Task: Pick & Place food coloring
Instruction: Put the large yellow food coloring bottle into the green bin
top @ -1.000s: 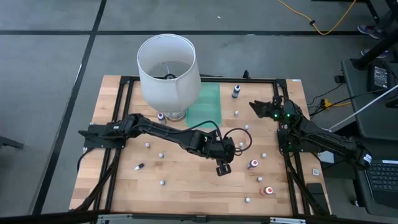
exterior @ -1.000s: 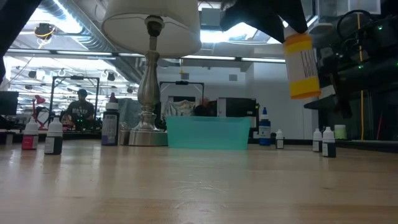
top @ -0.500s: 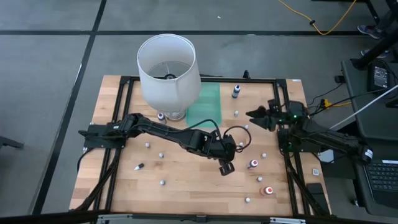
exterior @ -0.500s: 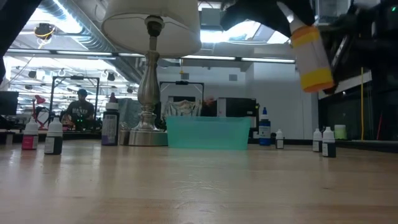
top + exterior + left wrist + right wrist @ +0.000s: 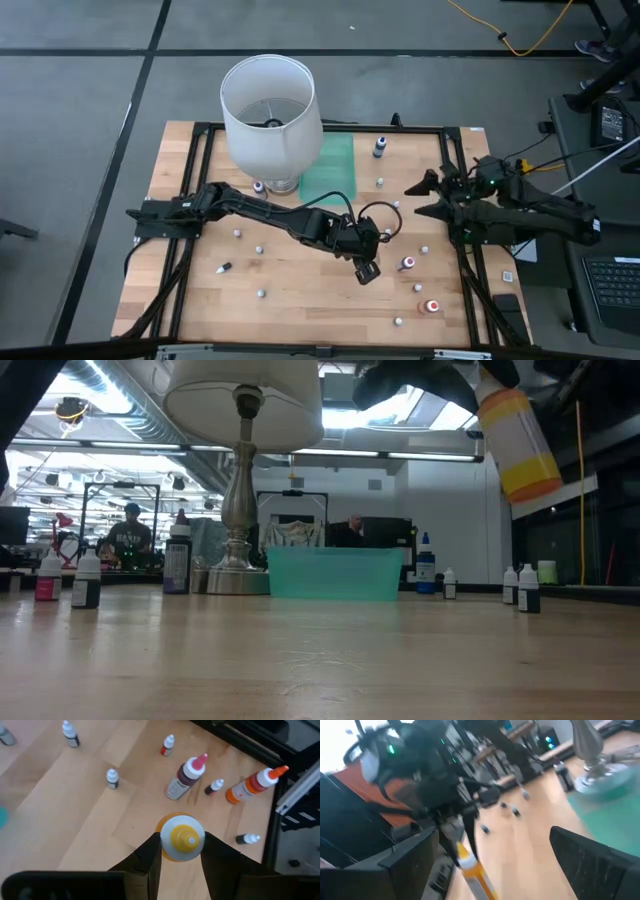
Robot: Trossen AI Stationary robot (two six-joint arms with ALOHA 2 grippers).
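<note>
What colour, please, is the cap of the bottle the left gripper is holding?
Yellow, on the orange bottle in the left gripper; clearest in the left wrist view.

No readable text, brand or number is shown anywhere. Print is carried on the white label of the yellow bottle (image 5: 516, 442), but it is too small to be read.

A white lampshade (image 5: 270, 110) stands upper centre on the wooden table (image 5: 200, 290), with a translucent green tray (image 5: 330, 168) just right of it
</note>
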